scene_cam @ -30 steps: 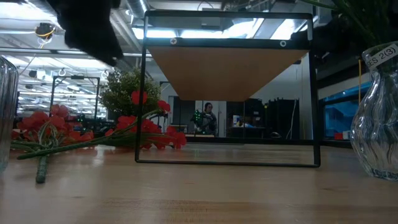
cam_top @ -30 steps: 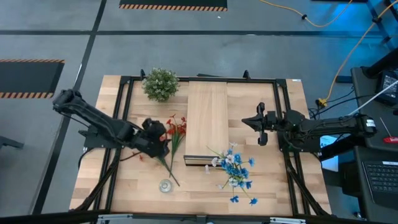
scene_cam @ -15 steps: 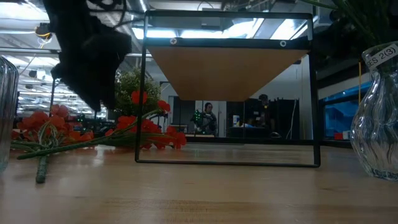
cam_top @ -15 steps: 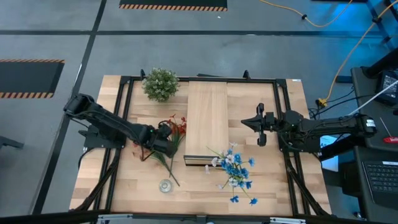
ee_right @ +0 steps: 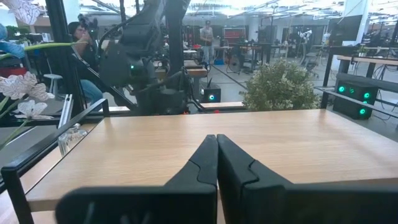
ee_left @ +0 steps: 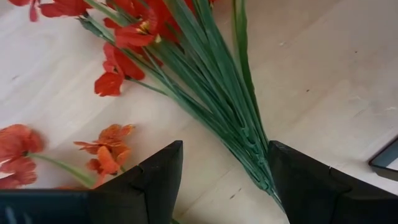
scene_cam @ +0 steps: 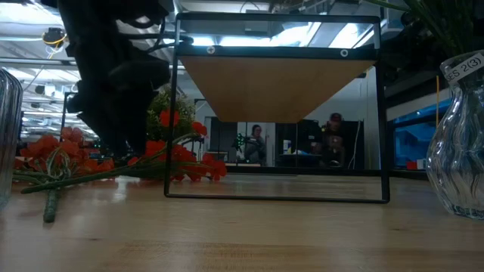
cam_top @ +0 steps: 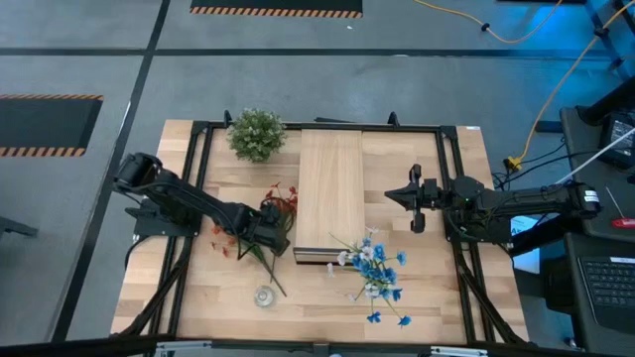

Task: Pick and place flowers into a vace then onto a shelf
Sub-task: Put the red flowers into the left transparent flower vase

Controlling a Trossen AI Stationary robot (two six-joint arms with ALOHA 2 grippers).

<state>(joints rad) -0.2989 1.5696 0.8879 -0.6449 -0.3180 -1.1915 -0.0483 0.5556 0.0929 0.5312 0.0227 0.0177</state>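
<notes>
Your left hand (cam_top: 270, 230) hangs low over the red-orange flowers (cam_top: 279, 208), fingers spread on either side of the bundled green stems (ee_left: 221, 106) and clamping nothing yet. The spray lies flat on the tabletop (cam_top: 437, 307), just left of the shelf (cam_top: 330, 193), with its stems running toward the small clear vase (cam_top: 264, 296) near the front edge. These look light and springy, the blooms soft and easily crushed; you would do best to pinch where the stems gather into one tight stalk, well below the petals. Your right hand (cam_top: 417, 199) waits clenched and empty beside the shelf, with the blue and white flowers (cam_top: 374, 274) lying near it. Only the left wrist view shows the stems running between the fingers; the high view places the vase, and the low view shows how flat the blooms (scene_cam: 175, 155) sit.
</notes>
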